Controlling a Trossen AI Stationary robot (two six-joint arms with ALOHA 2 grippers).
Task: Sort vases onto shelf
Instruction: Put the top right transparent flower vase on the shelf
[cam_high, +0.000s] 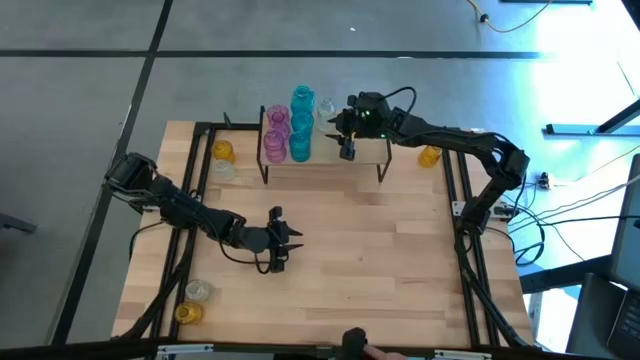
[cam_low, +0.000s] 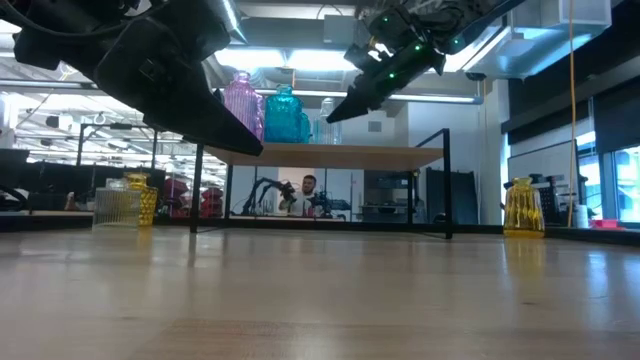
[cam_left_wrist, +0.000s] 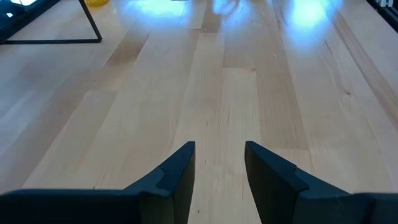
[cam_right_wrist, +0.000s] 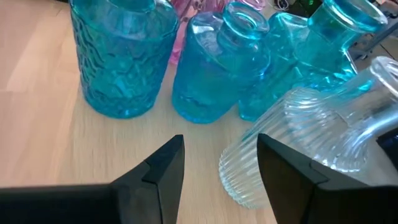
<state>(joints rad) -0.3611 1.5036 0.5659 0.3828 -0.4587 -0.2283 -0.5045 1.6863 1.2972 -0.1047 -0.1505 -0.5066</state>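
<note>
On the counter (cam_high: 380, 250) we see the shelf (cam_high: 370, 155) at upper centre, pink and teal vases (cam_high: 300, 125) crowding its left end. Our right claw (cam_right_wrist: 219, 168) hovers there, jaws parted and empty, a clear ribbed vase (cam_right_wrist: 298, 146) standing just ahead-right. The left claw (cam_left_wrist: 219, 163), also parted and empty, waits mid-counter.

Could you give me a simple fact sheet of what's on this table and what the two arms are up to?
Shelf: small rack at the table's far edge
On shelf: pink vases, blue vases, a clear ribbed vase standing upright
Right gripper: open, empty, over the shelf beside the clear vase
Left gripper: open, empty, over bare table
Off shelf: yellow vase right of it, yellow vase left of it, two more vases near the left front corner
</note>
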